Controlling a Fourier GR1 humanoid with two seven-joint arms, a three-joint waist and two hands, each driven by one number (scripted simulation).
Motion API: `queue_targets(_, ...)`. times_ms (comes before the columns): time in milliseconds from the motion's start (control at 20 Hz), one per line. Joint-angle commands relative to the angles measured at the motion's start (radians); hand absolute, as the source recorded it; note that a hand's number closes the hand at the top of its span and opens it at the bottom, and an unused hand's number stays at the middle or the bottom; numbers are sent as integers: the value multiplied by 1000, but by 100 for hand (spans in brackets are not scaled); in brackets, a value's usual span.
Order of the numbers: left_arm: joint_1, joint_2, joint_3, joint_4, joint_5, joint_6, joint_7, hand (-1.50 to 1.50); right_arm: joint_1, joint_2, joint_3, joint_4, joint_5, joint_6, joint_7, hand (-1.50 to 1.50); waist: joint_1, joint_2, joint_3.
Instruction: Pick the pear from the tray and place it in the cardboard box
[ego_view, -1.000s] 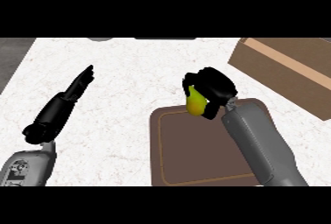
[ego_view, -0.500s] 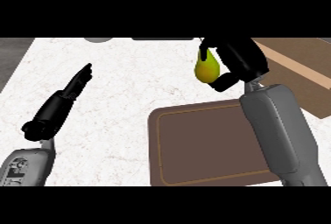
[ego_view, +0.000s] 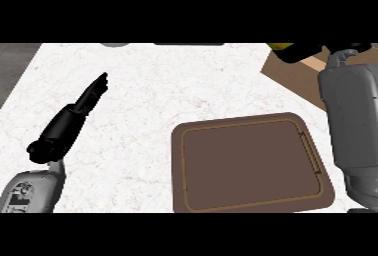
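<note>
The pear (ego_view: 279, 46) is barely visible, just a sliver of yellow right at the top edge of the view, wrapped in the black right hand (ego_view: 306, 50) above the near corner of the box (ego_view: 295, 75). Most of it is hidden or cut off, so I can't tell how it's tilted. The tray (ego_view: 251, 162) is a dark brown rounded square with a raised rim and a slim handle slot along its right side, lying flat on the counter, bare inside. The box is plain tan cardboard, sitting just behind the tray at the right.
</note>
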Motion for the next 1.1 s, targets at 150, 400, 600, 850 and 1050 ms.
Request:
queue_targets(150,-18,3,6,-38,25,-31,61,0,-140,-182,-105,300,8,-78,-61,150,16,4,0)
queue_targets(400,-81,-36,-6,46,-8,9,23,0,-157,-311,-87,519,56,-12,-157,150,19,14,0)
queue_targets(600,-8,-10,-10,-3,-3,-21,-12,0,-159,-371,-79,664,60,127,-197,150,37,15,1)
queue_targets(850,-33,-9,-8,-5,10,-38,2,0,-185,-432,-47,813,107,172,-275,150,51,22,2)
queue_targets(1050,-68,-11,-4,33,15,-46,4,0,-155,-474,-20,897,148,194,-322,150,51,28,3)
